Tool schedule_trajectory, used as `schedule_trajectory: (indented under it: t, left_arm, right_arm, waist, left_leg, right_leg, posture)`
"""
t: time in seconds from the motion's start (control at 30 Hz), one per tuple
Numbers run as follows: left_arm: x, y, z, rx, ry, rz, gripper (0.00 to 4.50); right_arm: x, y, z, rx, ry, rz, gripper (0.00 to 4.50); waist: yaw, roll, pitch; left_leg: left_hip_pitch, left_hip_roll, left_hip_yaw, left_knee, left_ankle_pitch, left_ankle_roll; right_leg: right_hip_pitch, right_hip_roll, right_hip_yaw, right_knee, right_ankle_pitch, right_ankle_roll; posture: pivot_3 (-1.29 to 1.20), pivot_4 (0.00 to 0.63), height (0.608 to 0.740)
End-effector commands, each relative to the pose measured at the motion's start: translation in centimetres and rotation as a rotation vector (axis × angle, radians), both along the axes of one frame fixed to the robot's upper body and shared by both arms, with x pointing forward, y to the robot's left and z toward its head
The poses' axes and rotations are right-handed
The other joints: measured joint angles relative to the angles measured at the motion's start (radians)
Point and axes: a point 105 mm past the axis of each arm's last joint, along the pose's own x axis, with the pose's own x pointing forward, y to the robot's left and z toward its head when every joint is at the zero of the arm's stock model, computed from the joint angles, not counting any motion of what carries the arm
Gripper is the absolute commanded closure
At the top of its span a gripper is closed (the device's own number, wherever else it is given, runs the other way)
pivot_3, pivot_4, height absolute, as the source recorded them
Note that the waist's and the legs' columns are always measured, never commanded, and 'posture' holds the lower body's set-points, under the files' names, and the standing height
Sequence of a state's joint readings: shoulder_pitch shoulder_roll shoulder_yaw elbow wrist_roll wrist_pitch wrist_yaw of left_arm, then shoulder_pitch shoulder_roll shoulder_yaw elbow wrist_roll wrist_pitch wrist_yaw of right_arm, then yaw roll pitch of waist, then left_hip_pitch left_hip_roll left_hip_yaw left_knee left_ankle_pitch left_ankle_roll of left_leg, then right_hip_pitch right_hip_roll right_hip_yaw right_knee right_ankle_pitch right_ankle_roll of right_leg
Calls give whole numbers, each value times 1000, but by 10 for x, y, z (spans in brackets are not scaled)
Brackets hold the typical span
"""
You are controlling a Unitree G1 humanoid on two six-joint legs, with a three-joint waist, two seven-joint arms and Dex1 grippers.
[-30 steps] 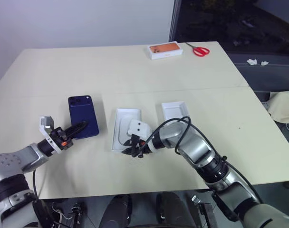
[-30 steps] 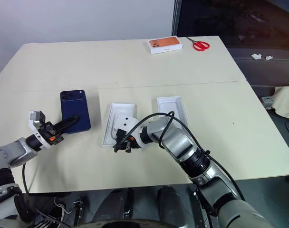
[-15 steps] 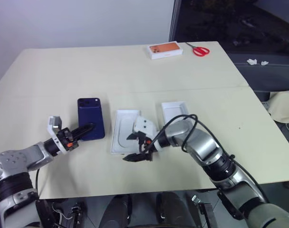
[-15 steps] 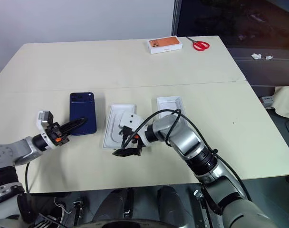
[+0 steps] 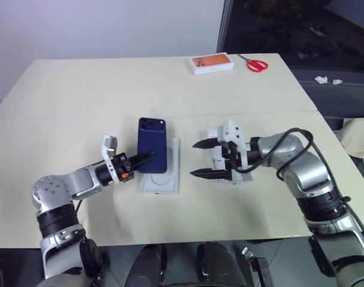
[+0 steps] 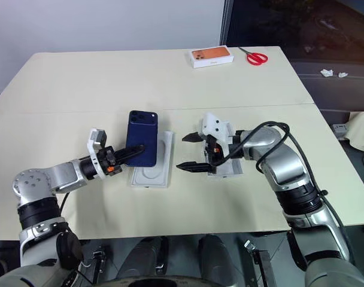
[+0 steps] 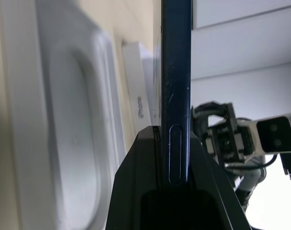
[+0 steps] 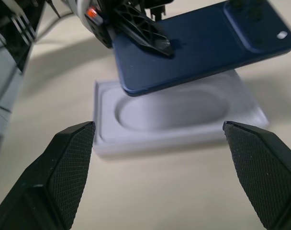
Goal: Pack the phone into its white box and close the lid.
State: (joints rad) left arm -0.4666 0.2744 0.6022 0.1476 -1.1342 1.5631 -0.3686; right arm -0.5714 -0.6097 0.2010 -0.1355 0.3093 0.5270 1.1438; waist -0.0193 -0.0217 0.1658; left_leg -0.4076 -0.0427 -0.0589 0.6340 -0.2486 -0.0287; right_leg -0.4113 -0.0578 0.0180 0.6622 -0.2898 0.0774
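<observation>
At the left of the pale table [image 5: 80, 89], the left gripper [image 5: 136, 161] is clamped on the near end of the phone [image 5: 152, 153], holding it by its front and back faces with the glossy navy back and camera cluster facing up. The phone hangs level above the white tray with an oval recess [image 5: 161, 179], overlapping its left part; the right wrist view shows daylight and a shadow between phone and tray, so the two are apart, not touching.

To the right of the tray, the right gripper [image 5: 203, 159] points toward the phone with its two black fingers spread wide and nothing between them. Directly behind that gripper and wrist lies a white rectangular box part [image 6: 227, 170], largely hidden; whether it is the white box or the lid cannot be told from here, and its inside is not visible.

At the far edge of the table sit an orange-topped box [image 5: 212, 63] and, just to its right, red-handled scissors [image 5: 254, 63], both well apart from the work.

As a judgement, the task is at an early-to-middle stage: the phone is lifted and in transit, but it is not yet in any box, and no lid has been put on. Placing the phone and closing up remain to be done.
</observation>
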Motion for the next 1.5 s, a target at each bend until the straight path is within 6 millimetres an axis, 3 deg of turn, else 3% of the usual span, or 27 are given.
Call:
schedule_trajectory:
  t: [0.03, 0.43, 0.7, 0.77, 0.8, 1.0, 1.2, 1.5]
  left_arm:
    - [-5, -7, 9, -14, -37, -29, 4500]
    - [-11, -13, -8, 11, 44, -45, 4500]
    - [-9, -13, -9, 16, 38, -15, 4500]
    - [-10, -15, -11, 21, 47, -21, 3516]
    - [-10, -15, -11, 20, 47, -23, 3256]
    - [-12, -13, -5, 51, 21, -41, 313]
    - [-11, -9, 13, 50, -43, -51, 313]
    - [-18, -12, 22, 75, -80, -108, 313]
  right_arm:
    - [10, -8, 6, -17, -138, -34, 41]
    - [20, -13, 10, -3, -230, -57, 41]
    - [24, -12, 7, -18, -238, -58, 41]
    - [25, -10, 6, -19, -239, -55, 0]
    - [25, -10, 6, -20, -240, -53, 0]
    - [27, -9, 3, -27, -236, -54, 0]
    - [29, -8, 2, -29, -239, -56, 0]
    - [30, -2, 1, -21, -241, -46, 0]
  waist:
    - [3, 0, 0]
    - [7, 0, 0]
    - [7, 0, 0]
    - [7, 0, 0]
    - [7, 0, 0]
    - [7, 0, 0]
    - [5, 0, 0]
    - [7, 0, 0]
  left_leg:
    - [0, 0, 0, 0, 0, 0]
    - [0, 0, 0, 2, 0, 0]
    - [0, 0, 0, 3, 0, -1]
    - [0, 0, 0, 3, 0, -1]
    - [0, 0, 0, 3, 1, -1]
    - [0, 0, 0, 4, 2, -3]
    - [1, 0, 0, 4, 1, -2]
    - [0, 0, 0, 6, 1, -2]
  right_leg:
    - [0, 0, 0, 0, 0, 0]
    - [1, 0, 0, 0, 0, 0]
    - [1, 0, 0, 0, 0, 0]
    - [1, 0, 0, 0, 0, 0]
    - [1, 0, 0, 0, 0, 0]
    - [3, 0, -1, 0, 0, 0]
    - [3, 0, 0, 1, 0, 0]
    - [3, 0, 0, 1, 0, 0]
  posture:
    - [0, 150, 740]
    - [0, 150, 740]
    - [0, 150, 740]
    - [0, 150, 740]
    - [0, 150, 740]
    - [0, 150, 740]
    - [0, 150, 740]
    - [0, 150, 740]
